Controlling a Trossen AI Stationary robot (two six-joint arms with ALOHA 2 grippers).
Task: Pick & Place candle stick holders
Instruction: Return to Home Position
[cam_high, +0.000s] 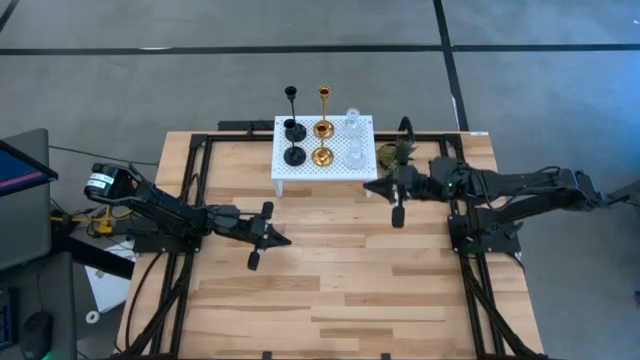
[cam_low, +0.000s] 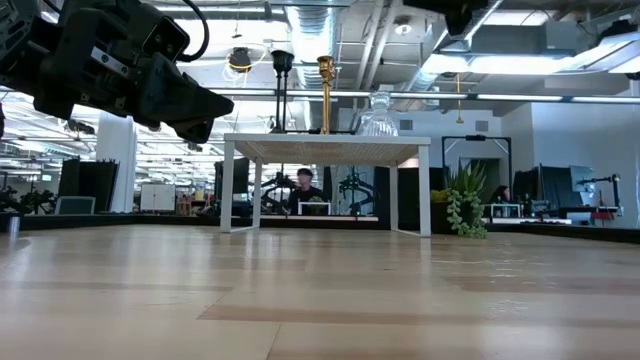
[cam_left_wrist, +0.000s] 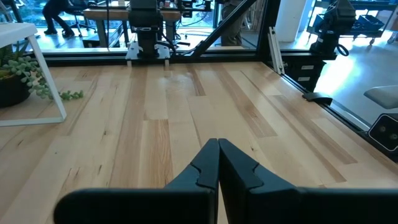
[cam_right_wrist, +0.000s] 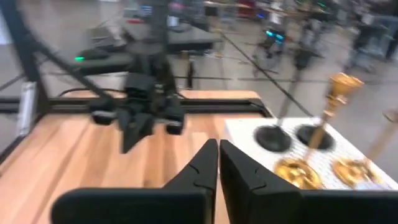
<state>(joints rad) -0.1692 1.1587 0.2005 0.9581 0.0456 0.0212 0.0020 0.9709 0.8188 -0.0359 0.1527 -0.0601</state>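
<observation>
High view: a white perforated stand (cam_high: 325, 172) is standing at the far middle of the pale wooden table (cam_high: 340, 290). It is carrying all six holders in three front-to-back pairs. These are two black candle stick holders (cam_high: 294, 155) on the left, two shiny gold candle stick holders (cam_high: 322, 155) in the middle and two clear glass candle stick holders (cam_high: 353, 153) on the right. A small green potted plant (cam_high: 388, 155) is sitting just beside the stand's right end. The left gripper (cam_high: 283, 239) is hovering over the table's left middle, well apart from the stand. The right gripper (cam_high: 370, 187) is hovering near the stand's front right corner and is touching nothing.

Low view: the stand is showing on its four legs, with a black stem, a gold stem and a glass holder rising above its top. The plant is standing to its right, and the left gripper is hanging at the upper left. A person (cam_low: 303, 183) is sitting in the room beyond.

Left wrist view: the left gripper's two dark fingers are pressing together, holding nothing, above bare wood.

Right wrist view: the right gripper's fingers are likewise lying together and empty. The black and gold holders are standing upright on the stand beside them.
</observation>
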